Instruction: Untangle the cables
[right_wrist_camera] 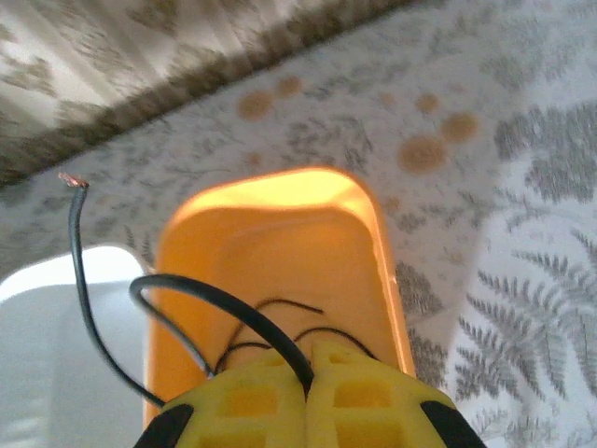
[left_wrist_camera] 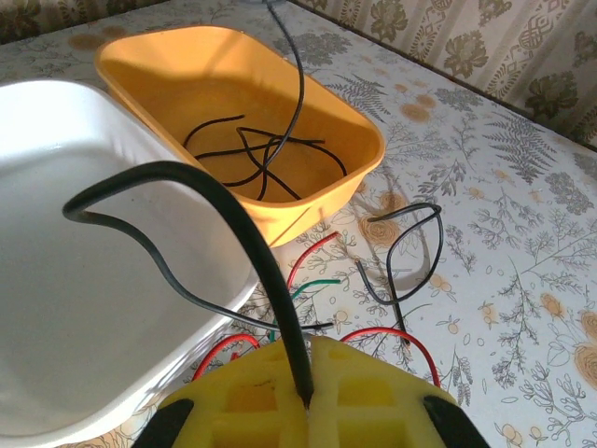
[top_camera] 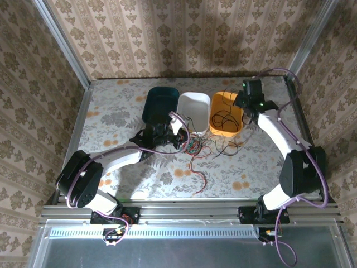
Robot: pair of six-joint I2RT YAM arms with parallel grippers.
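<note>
Left gripper (left_wrist_camera: 308,407) pinches a thin looping black cable (left_wrist_camera: 238,219) between gridded yellow fingers (left_wrist_camera: 368,397); right gripper (right_wrist_camera: 308,375) clamps a second cable (right_wrist_camera: 233,308) over a smooth rounded orange bin (right_wrist_camera: 280,224).

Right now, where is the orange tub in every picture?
Top external: the orange tub is at the far side of the table, right of centre.
Left wrist: the orange tub is in the upper middle.
Right wrist: the orange tub is in the centre, running down to the bottom.
Shared landmark: the white tub sits just left of it in all three pictures.
</note>
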